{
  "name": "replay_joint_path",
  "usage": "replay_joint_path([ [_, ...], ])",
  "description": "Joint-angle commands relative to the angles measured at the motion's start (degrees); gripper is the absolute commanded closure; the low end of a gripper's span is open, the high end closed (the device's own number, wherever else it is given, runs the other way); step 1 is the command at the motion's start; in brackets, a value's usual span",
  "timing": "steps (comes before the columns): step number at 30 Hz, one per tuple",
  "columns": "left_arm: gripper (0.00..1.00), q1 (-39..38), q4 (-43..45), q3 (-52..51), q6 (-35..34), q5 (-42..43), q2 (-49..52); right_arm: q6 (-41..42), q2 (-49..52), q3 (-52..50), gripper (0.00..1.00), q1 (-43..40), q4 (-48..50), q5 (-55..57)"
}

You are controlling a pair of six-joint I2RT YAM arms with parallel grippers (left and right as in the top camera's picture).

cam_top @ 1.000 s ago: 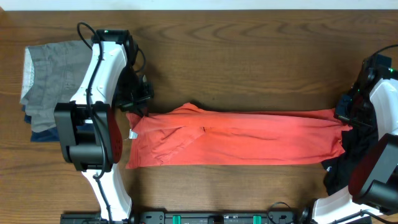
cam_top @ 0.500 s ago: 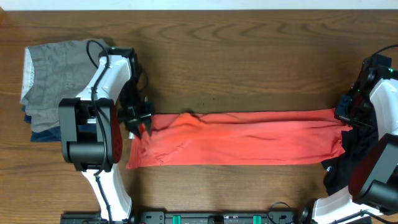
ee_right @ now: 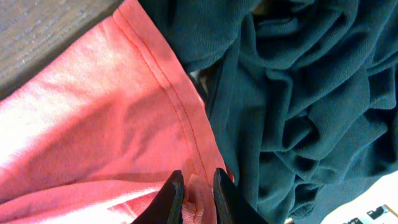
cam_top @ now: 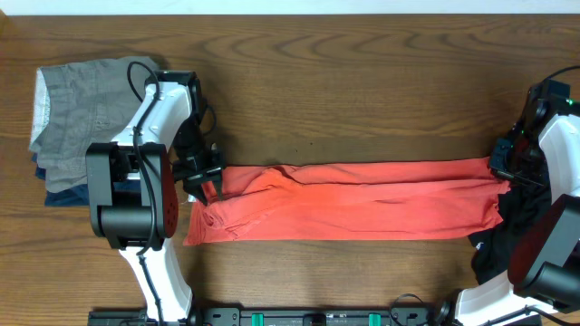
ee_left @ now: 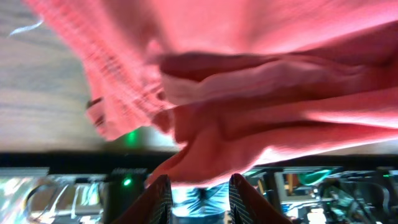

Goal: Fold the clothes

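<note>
The coral T-shirt [cam_top: 353, 201] lies as a long narrow band across the middle of the overhead frame. I judge the lengthwise fold done and the crosswise folds left, and the black garment [cam_top: 507, 231] sits crumpled at the right edge. My left claw [ee_left: 200, 199], low at the band's left end, is apart, gripping nothing. My right claw [ee_right: 197, 193] narrowly brackets the right hem; I cannot tell whether it pinches.

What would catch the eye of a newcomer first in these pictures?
First, the coral-red T-shirt, lying as a long band across the middle of the wooden table, reaching from the left gripper to the right gripper. Next, the crumpled black garment at the right edge, beside that end of the T-shirt, and a grey garment lying at the far left.
</note>
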Motion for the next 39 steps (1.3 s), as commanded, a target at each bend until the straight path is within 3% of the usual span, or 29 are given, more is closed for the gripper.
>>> replay_joint_path([
  [1, 0.67, 0.1, 0.9, 1.3, 0.4, 4.9, -1.4, 0.5, 0.2, -0.6, 0.83, -0.5, -0.5, 1.2],
  [10, 0.66, -2.0, 8.0, 1.2, 0.3, 6.3, -1.4, 0.4, 0.2, -4.5, 0.81, -0.5, -1.6, 0.1],
  [20, 0.66, -3.1, 6.0, 1.1, 0.2, 2.1, -1.4, 0.8, 0.2, -7.0, 0.7, -1.4, -0.7, 1.4],
  [25, 0.66, -3.1, 7.3, 0.3, 0.2, 2.0, -1.4, 0.8, 0.1, -2.9, 0.68, -3.7, -1.0, -4.4],
  [31, 0.66, -3.2, 10.7, -3.1, 0.2, 2.0, -1.4, -5.4, 0.1, 3.6, 0.82, -5.3, -1.9, -19.1],
  [33, 0.66, -3.2, 12.3, -5.2, 0.2, 2.0, -1.4, -7.8, 0.2, 3.4, 0.82, -5.2, -1.9, -23.5],
  [39, 0.66, -3.2, 17.8, -11.0, 0.2, 2.0, -1.4, -8.2, 0.4, -1.5, 0.76, -5.2, 1.0, -21.2],
])
